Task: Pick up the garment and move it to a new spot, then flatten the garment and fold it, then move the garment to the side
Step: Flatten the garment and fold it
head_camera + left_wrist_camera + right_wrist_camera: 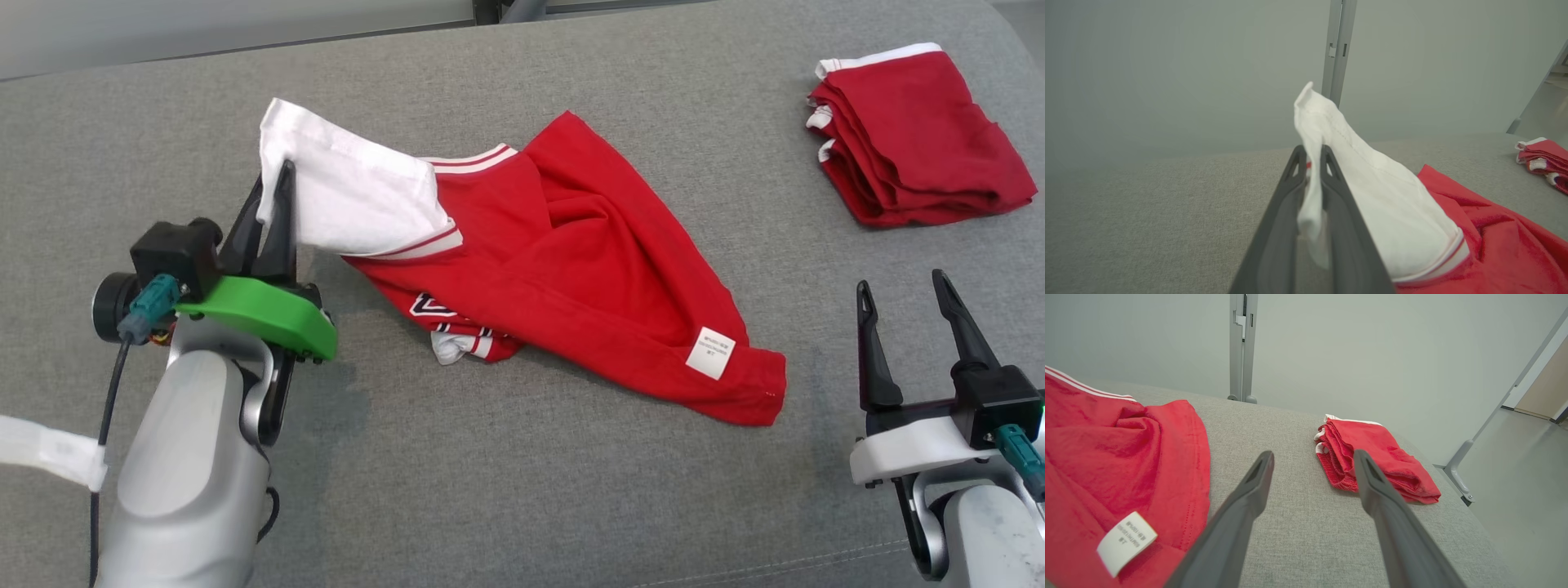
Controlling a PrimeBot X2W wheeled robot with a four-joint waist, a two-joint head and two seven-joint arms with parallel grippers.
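Currently the garment [588,269], red with white trim, lies crumpled on the middle of the grey cushion [522,490], with one white sleeve [351,196] raised off the surface at its left end. Left gripper [273,175] nipped narrow on the sleeve's outer edge; the wrist view shows cloth passing between the two fingers, only a thin fold of it caught. Right gripper [900,282] wide, holding nothing, near the hem corner but apart from it. Risks, as judged: the grip sits close to the sleeve's edge, so once the body's weight comes on, the fold may slide out and the lot drops; lifting by one sleeve would likely let the body hang twisted and land more bunched, making flattening harder; a carry toward the right could brush the folded pile [914,131] at far right and upset it. Label [710,353] facing up hints at inside-out, unsure. Long axis runs diagonally in the head view, sleeve at upper left to hem at lower right; sleeve end points away and to the robot's left, hem end toward the right gripper
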